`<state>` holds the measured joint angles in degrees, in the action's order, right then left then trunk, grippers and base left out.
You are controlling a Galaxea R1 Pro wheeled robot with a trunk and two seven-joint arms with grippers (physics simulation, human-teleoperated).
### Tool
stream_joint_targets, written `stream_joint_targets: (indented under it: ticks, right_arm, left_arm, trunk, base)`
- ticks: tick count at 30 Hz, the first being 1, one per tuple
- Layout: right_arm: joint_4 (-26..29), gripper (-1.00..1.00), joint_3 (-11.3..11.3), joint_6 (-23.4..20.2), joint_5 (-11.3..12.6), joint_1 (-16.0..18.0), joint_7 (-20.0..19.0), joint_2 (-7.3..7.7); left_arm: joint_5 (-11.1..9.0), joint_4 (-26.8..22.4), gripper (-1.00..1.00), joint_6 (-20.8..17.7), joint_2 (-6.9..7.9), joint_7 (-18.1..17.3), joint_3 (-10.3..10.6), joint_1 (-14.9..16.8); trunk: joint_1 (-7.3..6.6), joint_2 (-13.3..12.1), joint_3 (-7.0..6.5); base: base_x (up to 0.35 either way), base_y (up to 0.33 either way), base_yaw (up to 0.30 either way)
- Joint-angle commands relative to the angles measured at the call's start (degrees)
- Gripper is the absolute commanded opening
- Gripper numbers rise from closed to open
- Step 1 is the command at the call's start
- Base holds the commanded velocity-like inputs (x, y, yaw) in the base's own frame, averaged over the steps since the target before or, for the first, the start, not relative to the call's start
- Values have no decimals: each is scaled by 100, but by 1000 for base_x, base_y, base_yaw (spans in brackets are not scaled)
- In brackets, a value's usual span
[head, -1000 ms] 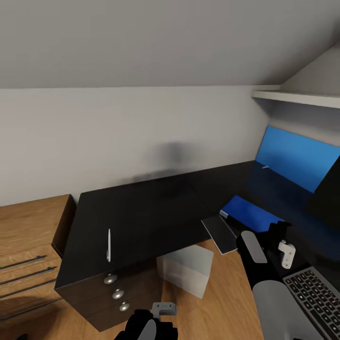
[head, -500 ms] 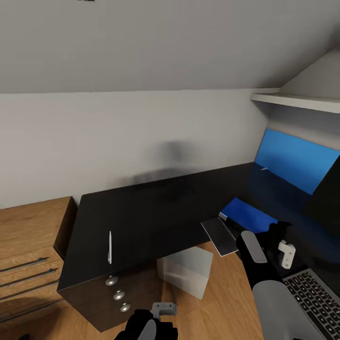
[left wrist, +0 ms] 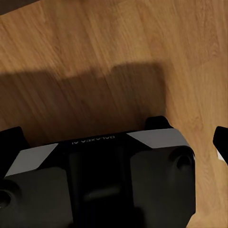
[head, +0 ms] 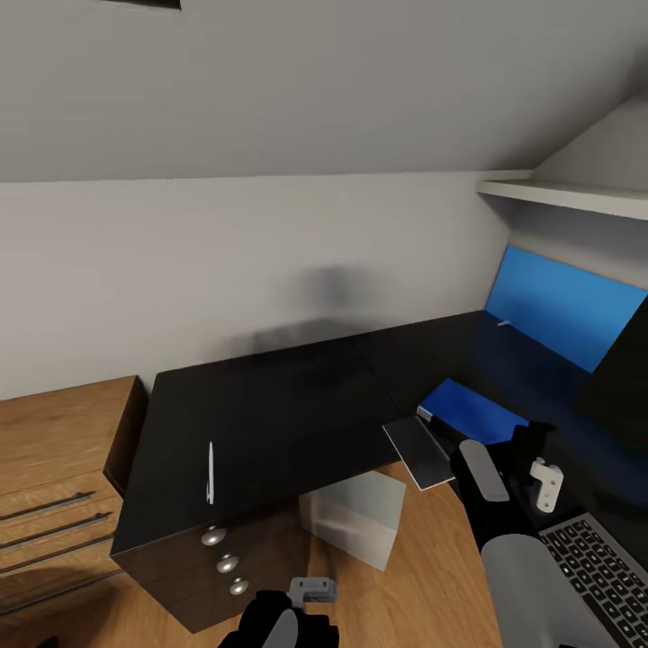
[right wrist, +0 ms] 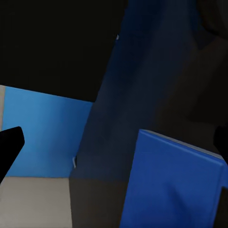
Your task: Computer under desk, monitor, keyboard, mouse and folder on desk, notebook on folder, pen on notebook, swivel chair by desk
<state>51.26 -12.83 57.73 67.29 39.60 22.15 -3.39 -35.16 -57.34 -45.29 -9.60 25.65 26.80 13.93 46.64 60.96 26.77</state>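
- a long black glossy desk [head: 270,405] is seen running along the white wall, with round silver drawer knobs on its near end and a wooden dresser [head: 54,468] just beside it.
- a thin white pen [head: 211,471] is seen lying flat on the desk near its front edge, well apart from both grippers.
- a flat blue rectangular folder [head: 472,411] is seen on the desk further along, and a grey flat notebook [head: 419,450] lies touching or just beside it, overhanging the desk edge; it is not stacked on the folder.
- a dark laptop-style keyboard [head: 603,567] is seen at the lower corner of the head view, beside the right arm.
- the right gripper [head: 531,463] is held just above the desk near the folder; in the right wrist view the blue folder [right wrist: 171,185] is ahead and the black fingertips [right wrist: 9,142] are at opposite edges, so the jaws are judged wide and empty.
- the left gripper [head: 310,589] is held low over the wooden floor [left wrist: 95,57]; its black fingertips are at opposite edges of the left wrist view, so the jaws are judged wide and empty.
- risk, as a judgement: the overhanging notebook could be knocked to the floor if the right arm is swept past it.
- the thin pen could slip from a pinch or be rolled off the near edge if it is approached off centre.
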Motion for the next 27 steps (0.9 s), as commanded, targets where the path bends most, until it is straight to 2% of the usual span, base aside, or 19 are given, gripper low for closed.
stream_joint_targets:
  ticks: [1, 27]
  right_arm:
    - [6, 100, -8, -1, -41, 4, 52, -4]
    - [6, 100, 8, 10, -39, 4, 53, -7]
  left_arm:
    - [-60, -5, 100, -8, 2, 57, 10, 4]
    - [-61, -1, 100, -6, 2, 54, 10, 4]
  trunk:
    - [0, 4, 6]
    - [0, 4, 6]
  base:
    - [0, 0, 0]
    - [0, 0, 0]
